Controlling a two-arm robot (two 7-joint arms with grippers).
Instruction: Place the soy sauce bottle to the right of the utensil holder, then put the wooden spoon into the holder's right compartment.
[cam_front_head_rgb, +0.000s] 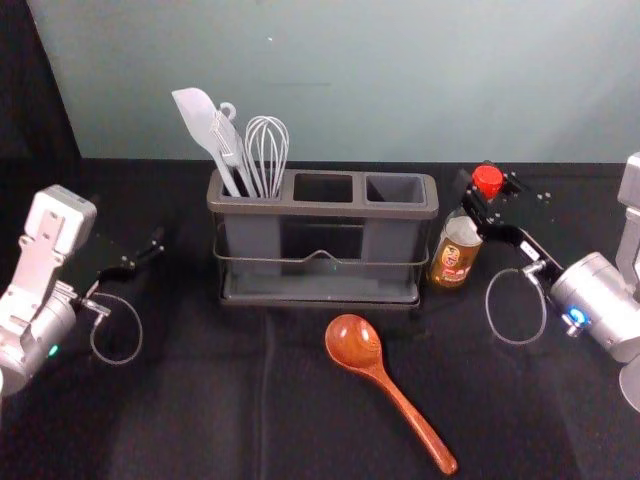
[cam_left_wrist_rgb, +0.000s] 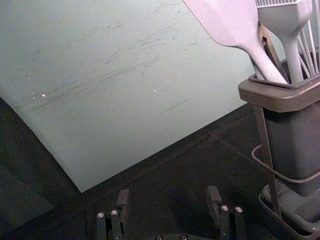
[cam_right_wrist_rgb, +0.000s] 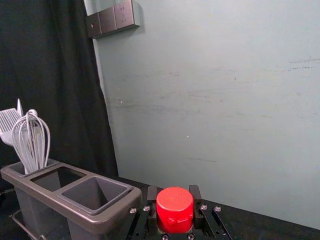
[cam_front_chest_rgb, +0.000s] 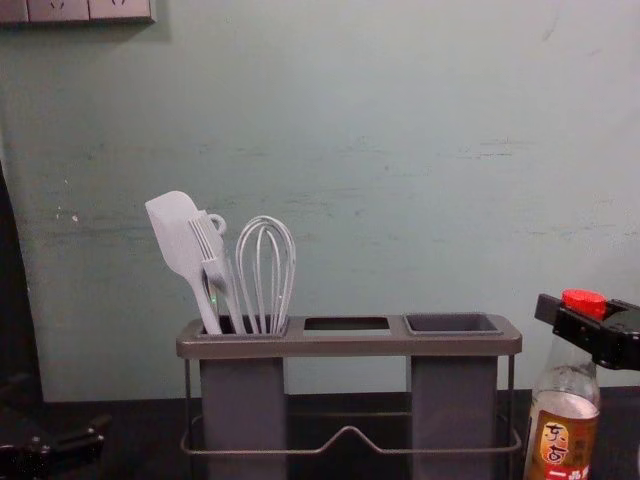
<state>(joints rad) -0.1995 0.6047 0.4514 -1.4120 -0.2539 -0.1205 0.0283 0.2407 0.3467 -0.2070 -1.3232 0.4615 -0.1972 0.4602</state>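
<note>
Just to the right of the utensil holder (cam_front_head_rgb: 320, 209), the soy sauce bottle (cam_front_head_rgb: 457, 252) has its top pinched by the right gripper (cam_front_head_rgb: 489, 186). On the dark worktop (cam_front_head_rgb: 200, 400), the wooden spoon (cam_front_head_rgb: 352, 343) lies before the holder, bowl toward it. Left of the holder, the left gripper (cam_front_head_rgb: 132, 246) is spread apart.

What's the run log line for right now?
right gripper closed on soy sauce bottle, right of utensil holder | left gripper open | wooden spoon on table, unheld
</note>
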